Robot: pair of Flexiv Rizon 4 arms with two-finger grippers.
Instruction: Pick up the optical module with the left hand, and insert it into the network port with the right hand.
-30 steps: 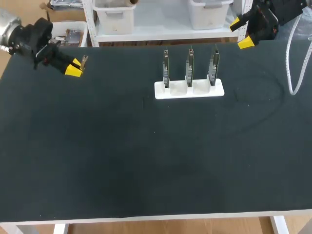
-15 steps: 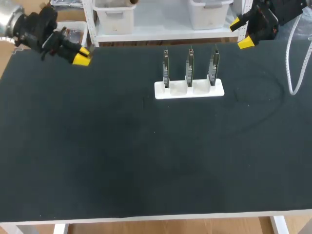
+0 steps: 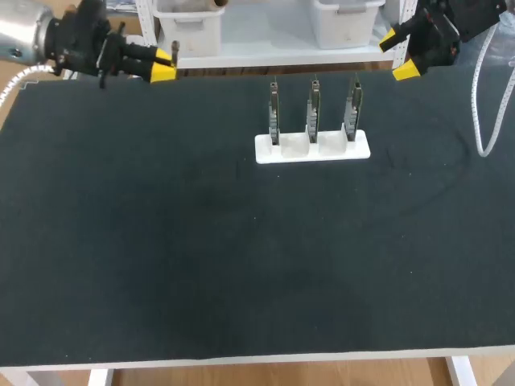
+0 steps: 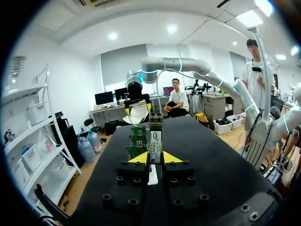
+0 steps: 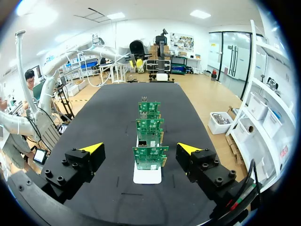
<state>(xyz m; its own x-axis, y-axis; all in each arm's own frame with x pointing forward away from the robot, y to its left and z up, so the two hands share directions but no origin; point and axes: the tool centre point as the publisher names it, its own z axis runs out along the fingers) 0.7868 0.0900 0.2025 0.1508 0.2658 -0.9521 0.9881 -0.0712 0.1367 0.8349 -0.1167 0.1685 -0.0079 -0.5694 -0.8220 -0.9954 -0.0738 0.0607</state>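
Observation:
My left gripper [image 3: 163,63] hangs over the table's back left edge, shut on the optical module [image 3: 174,49], a slim metal stick. In the left wrist view the module [image 4: 155,139] stands upright between the yellow tips of the left gripper [image 4: 155,159]. A white stand [image 3: 312,147] at the back middle holds three upright circuit boards [image 3: 313,111] with network ports. My right gripper [image 3: 397,55] is open at the back right, empty. From the right wrist the boards [image 5: 150,157] line up ahead of the open right gripper [image 5: 140,148].
A white cable [image 3: 481,121] hangs down over the table's right side. The black table top [image 3: 241,257] stretches wide in front of the stand. The stand's white base [image 5: 146,176] lies just ahead of the right fingers.
My left gripper has moved back and to the right along the table's far edge, carrying the module and turning to point toward the stand. The right arm has kept still.

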